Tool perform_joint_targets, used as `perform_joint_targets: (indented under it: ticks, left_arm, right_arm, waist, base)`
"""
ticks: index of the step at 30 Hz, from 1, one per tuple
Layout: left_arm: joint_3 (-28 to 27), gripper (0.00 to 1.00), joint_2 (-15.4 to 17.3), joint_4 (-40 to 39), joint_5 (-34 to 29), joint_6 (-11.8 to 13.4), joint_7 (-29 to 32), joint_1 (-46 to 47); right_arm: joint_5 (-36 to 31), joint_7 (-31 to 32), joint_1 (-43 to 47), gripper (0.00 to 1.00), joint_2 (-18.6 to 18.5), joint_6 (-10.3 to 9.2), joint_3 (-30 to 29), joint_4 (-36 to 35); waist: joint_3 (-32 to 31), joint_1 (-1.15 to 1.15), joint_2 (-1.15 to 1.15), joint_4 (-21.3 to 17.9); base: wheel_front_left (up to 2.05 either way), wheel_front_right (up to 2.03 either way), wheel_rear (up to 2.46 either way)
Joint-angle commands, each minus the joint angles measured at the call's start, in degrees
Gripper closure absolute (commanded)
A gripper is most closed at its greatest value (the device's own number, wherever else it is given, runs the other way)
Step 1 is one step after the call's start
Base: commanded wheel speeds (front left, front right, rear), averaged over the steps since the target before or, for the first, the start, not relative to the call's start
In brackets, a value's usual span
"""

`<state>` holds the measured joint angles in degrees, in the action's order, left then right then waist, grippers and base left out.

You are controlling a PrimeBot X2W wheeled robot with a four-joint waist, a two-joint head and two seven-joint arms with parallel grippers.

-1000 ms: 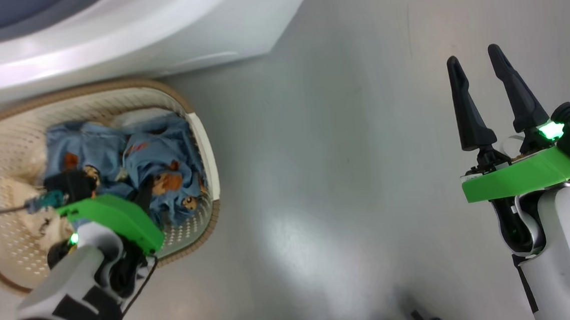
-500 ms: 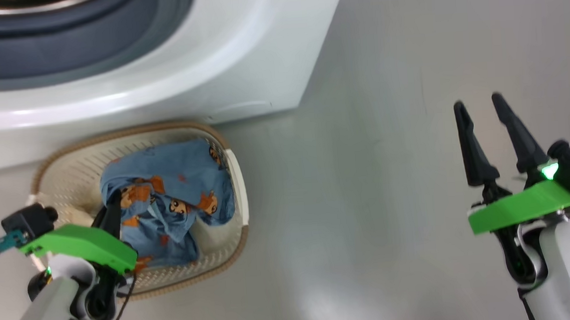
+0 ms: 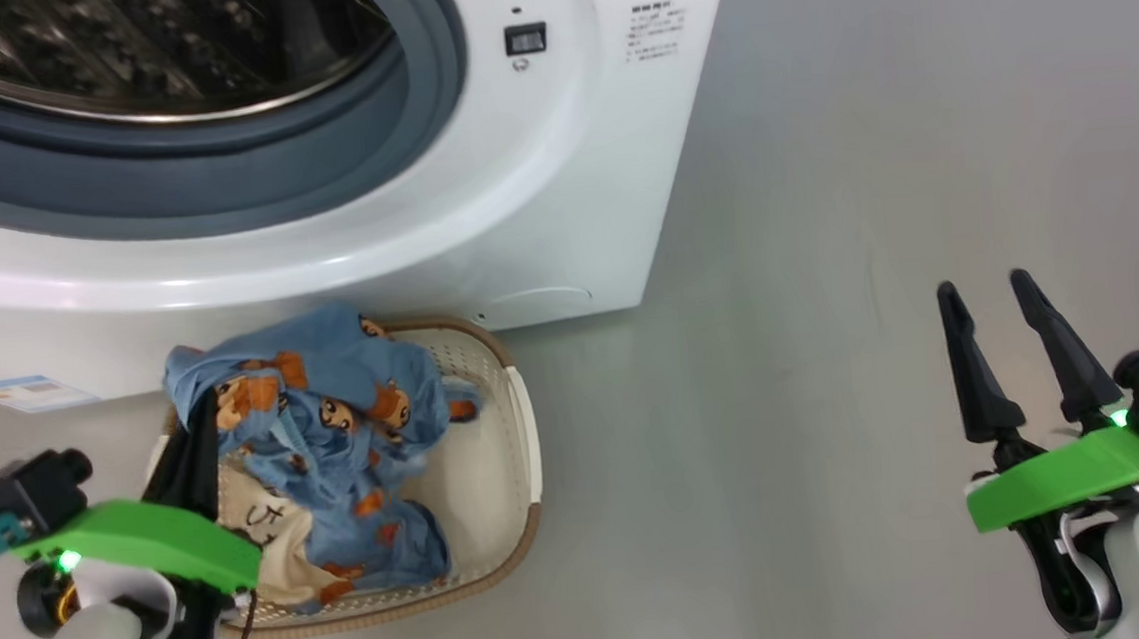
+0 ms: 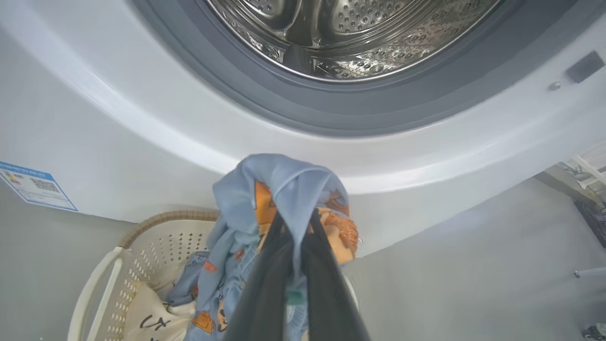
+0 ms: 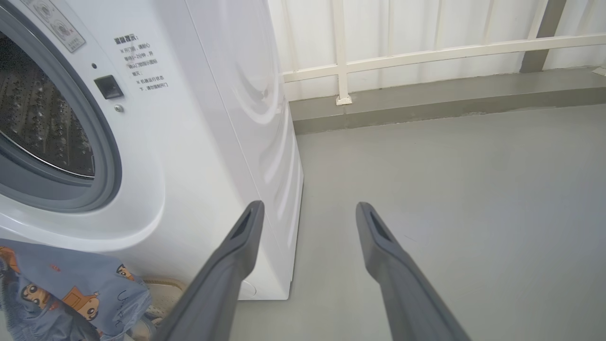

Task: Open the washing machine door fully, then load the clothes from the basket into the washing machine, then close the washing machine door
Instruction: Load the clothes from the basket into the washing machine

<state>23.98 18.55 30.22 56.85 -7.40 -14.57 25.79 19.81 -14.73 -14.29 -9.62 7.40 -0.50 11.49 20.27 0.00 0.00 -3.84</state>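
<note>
The clothes (image 3: 336, 416) are light blue with orange-brown cartoon prints, the basket (image 3: 475, 466) cream, brown-rimmed.

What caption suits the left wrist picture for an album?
Left gripper pinching a light blue cartoon-print garment above the cream perforated basket, before the open steel drum of the white washing machine.

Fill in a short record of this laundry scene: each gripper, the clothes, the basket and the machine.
left gripper: shut on the clothes, pinching a fold of blue fabric
right gripper: open, empty, above the floor
clothes: blue bunch raised, trailing into the basket; cream piece lying inside
basket: on the floor before the washing machine
washing machine: mouth uncovered, steel drum in sight
</note>
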Motion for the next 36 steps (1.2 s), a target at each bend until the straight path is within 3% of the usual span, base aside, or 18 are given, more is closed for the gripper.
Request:
perform_joint_targets:
  ticks: [1, 10, 17, 24, 36]
  left_arm:
    - [-3.6, 1.00, 1.9, -2.6, -3.4, -0.1, -0.4, -1.5]
    - [-12.2, 1.00, -0.6, -13.2, -14.0, -0.1, -0.4, -9.4]
    - [-18.1, 1.00, -4.9, -20.9, -20.2, -0.1, -0.4, -17.0]
    - [-22.2, 1.00, -9.2, -25.5, -21.5, -0.1, -0.4, -22.7]
    - [-22.8, 1.00, -10.3, -27.1, -23.4, -0.1, -0.4, -20.7]
  right_arm:
    - [0.4, -0.3, 1.5, 0.00, -0.9, 0.09, 0.6, -1.3]
    - [0.3, -0.3, 3.9, 0.00, -1.5, 0.09, -1.2, -1.4]
    - [0.4, -0.3, 5.9, 0.00, -2.0, 0.09, -1.6, -1.5]
    - [0.4, -0.3, 6.7, 0.00, -2.5, 0.09, -2.1, -1.9]
    - [0.3, -0.3, 6.4, 0.00, -2.7, 0.09, -2.5, -2.6]
  waist:
    - [-1.8, 0.00, 0.00, 1.3]
    - [-4.6, 0.00, 0.00, 2.9]
    - [-6.7, 0.00, 0.00, 3.8]
    - [-7.2, 0.00, 0.00, 4.1]
    - [-5.6, 0.00, 0.00, 3.8]
  base:
    - [0.00, 0.00, 0.00]
    - [0.00, 0.00, 0.00]
    - [0.00, 0.00, 0.00]
    - [0.00, 0.00, 0.00]
    - [0.00, 0.00, 0.00]
